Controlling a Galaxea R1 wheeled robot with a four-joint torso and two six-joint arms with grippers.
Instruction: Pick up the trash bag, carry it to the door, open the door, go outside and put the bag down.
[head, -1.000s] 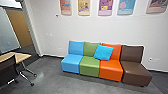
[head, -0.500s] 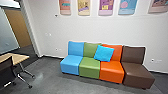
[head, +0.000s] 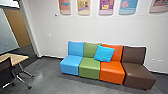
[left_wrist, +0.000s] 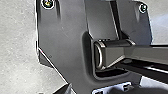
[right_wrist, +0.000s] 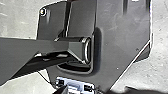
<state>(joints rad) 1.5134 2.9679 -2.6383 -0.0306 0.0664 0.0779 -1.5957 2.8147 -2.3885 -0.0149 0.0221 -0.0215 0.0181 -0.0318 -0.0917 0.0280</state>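
Honestly can't tell how far open my left gripper (left_wrist: 92, 90) and right gripper (right_wrist: 96, 90) are, if they've got anything, or where the trash bag is or points. There's a smooth, blocky sofa (head: 89, 65), squarish blue cushion (head: 103, 53) on it, posters (head: 83, 6) above, lettering unreadable.

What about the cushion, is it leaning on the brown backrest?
No, the blue cushion leans against the green backrest and the orange backrest.

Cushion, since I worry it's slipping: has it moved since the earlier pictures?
No. Against the green backrest and orange backrest, the cushion still leans across their join; only the camera shifted slightly.
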